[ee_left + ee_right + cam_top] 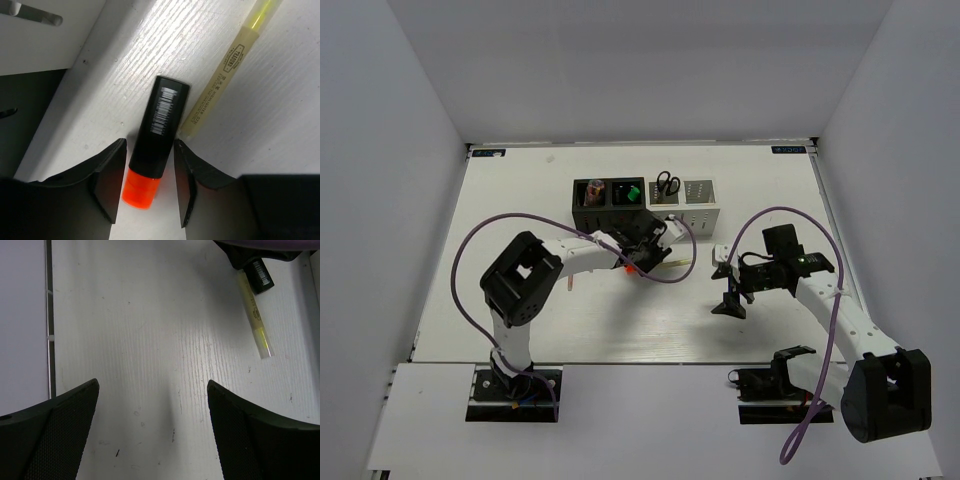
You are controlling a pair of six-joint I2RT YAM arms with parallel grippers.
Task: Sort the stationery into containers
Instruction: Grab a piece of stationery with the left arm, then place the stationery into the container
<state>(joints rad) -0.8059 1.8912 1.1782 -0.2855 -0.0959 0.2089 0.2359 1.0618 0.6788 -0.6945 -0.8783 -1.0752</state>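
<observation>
white walls are closing in a pale wood-grain table (pixel 570 320). the row of four joined cups (pixel 645 205) is standing toward its far side, two black on the left and two white on the right. black-handled scissors (pixel 668 183) are sticking up out of the white cup next to the black pair, and each black cup is holding something, though what is too small to tell.

just in front of the cups, the left gripper (pixel 149 141) is reaching down over a black marker (pixel 157 125) that is lying flat on the table, its orange cap (pixel 141 192) pointing back toward the wrist. the claw is released and straddling the barrel: a sliver of table is showing between one finger (pixel 112 175) and the marker, while the other finger is sitting so close that contact cannot be told. a thin yellowish stick (pixel 220 85) is lying just beside the marker, angling away from it.

the right gripper (pixel 152 382) is hanging over bare table, well apart from the cups, with its claw spread wide and gripping nothing.
</observation>
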